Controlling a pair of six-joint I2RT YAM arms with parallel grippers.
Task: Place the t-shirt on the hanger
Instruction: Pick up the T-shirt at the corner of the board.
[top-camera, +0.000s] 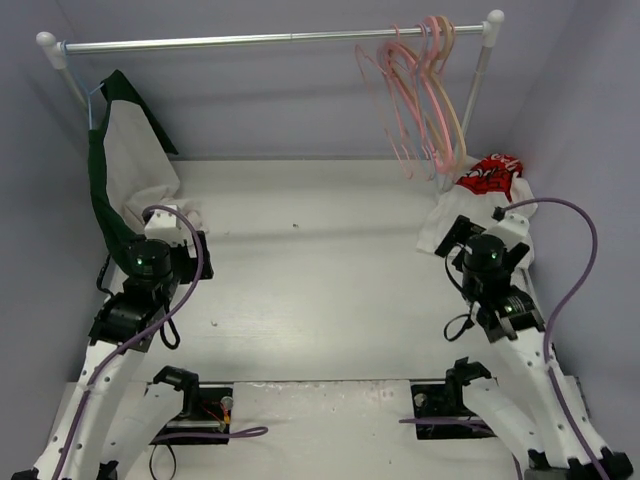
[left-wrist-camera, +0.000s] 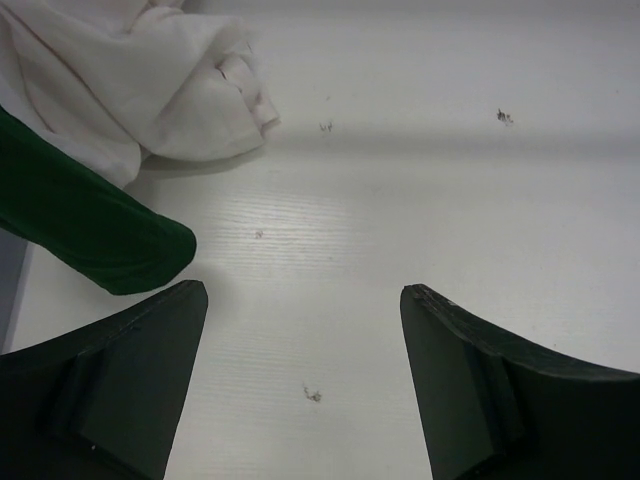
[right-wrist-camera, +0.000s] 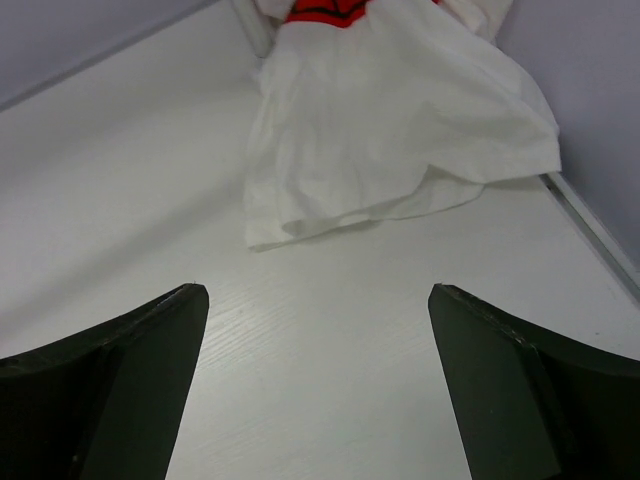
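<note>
Top external view: at the left end of the rail (top-camera: 250, 41) a green-trimmed shirt (top-camera: 120, 170) is hung, its lower folds spilled onto the table (top-camera: 320, 260). It is no part of the task and is judged best left alone. Just right of it the left gripper (top-camera: 180, 225) is held well above the table. In the left wrist view its jaws are seen spread wide with only bare table between them; the shirt's white folds and a green sleeve lie up and to the left, apart from the fingers (left-wrist-camera: 130, 380). This arm is judged to be parked in readiness, since nothing it needs lies within its jaws.

Further right, a bunch of hangers is hooked over the rail near its right end. The thin pink hangers (top-camera: 392, 95) are on the left of the bunch and the thicker peach hangers (top-camera: 445, 90) on the right. Which pink one is meant cannot be told.

Below them the t-shirt (top-camera: 487, 180) is heaped in the far right corner, at the foot of the rail's post (top-camera: 478, 75), its red print uppermost. The right gripper (top-camera: 462, 232) is set just short of it and aimed at it. In the right wrist view the jaws are wide apart and empty, and the t-shirt's white hem (right-wrist-camera: 400, 130) lies ahead, untouched. This is read as a pose for a first grasp, so the task is judged barely begun.
</note>
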